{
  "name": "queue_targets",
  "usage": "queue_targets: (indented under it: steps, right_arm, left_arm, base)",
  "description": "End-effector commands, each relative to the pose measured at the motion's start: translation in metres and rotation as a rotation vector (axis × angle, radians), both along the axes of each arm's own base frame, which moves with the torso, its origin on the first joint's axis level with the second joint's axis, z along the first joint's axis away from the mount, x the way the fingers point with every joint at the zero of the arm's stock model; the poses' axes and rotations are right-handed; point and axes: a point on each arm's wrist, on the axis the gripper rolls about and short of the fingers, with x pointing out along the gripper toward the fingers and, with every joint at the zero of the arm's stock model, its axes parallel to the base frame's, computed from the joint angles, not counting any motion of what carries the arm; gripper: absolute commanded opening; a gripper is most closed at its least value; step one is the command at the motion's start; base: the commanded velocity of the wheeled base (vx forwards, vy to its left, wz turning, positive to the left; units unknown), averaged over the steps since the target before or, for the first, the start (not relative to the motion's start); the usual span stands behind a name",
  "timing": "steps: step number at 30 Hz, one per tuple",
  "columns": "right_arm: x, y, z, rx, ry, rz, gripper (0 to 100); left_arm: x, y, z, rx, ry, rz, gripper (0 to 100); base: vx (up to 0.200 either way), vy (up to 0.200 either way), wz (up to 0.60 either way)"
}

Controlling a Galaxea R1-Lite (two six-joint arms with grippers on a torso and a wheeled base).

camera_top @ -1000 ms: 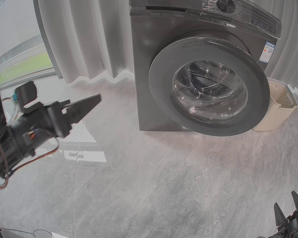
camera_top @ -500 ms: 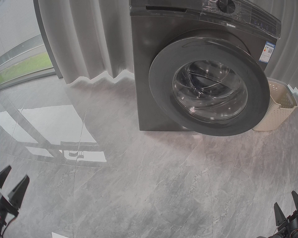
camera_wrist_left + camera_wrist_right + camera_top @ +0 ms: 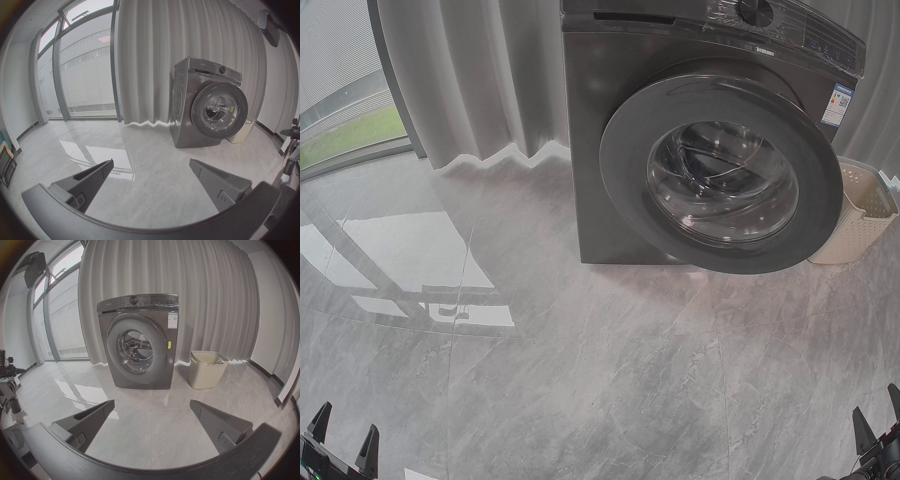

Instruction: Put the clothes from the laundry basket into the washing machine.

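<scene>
Black and spread wide, your left claw (image 3: 151,164) hangs low at your left side, pointing forward across the floor (image 3: 581,375). Its two fingers (image 3: 93,178) stand well apart, holding nothing and touching nothing. In the head view its tips poke up at the bottom left corner (image 3: 345,431).

Your right claw (image 3: 152,405) mirrors it at your right side. It is just as low and level, its fingers (image 3: 218,424) are as far apart, and it is also empty. Its tips rise at the bottom right corner of the head view (image 3: 875,409).

Both claws sit well apart from the work, with a broad stretch of grey marbled tile ahead of them.

Beyond the tile stands the dark grey washer (image 3: 606,125), facing you. Its round door (image 3: 725,175) stands ajar and the glass port is in the middle. The cream perforated basket (image 3: 206,369) stands upright on the floor just beside the washer, on your right. In the head view the door's rim partly hides it. You cannot tell what lies inside it.

A pale pleated curtain (image 3: 475,81) hangs behind the washer and basket, and a window (image 3: 84,68) lies off to your left.
</scene>
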Motion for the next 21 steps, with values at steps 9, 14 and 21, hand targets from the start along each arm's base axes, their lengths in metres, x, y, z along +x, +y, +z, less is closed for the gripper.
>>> queue_targets:
  steps: [9,14,21]
  right_arm:
    - [-0.012,-0.001,0.036,0.071,-0.200,-0.022,100]
    - [-0.007,0.000,0.059,0.109,-0.104,0.024,100]
    - [0.051,0.004,0.087,0.131,0.168,0.175,100]
  left_arm:
    - [-0.002,-0.001,-0.007,0.002,-0.017,-0.028,100]
    - [-0.002,-0.001,-0.007,0.005,-0.017,-0.017,100]
    - [-0.002,0.000,-0.007,0.007,-0.019,-0.012,100]
  base:
    - [0.000,-0.022,0.00]
    - [0.000,-0.200,0.00]
    - [0.000,-0.200,0.00]
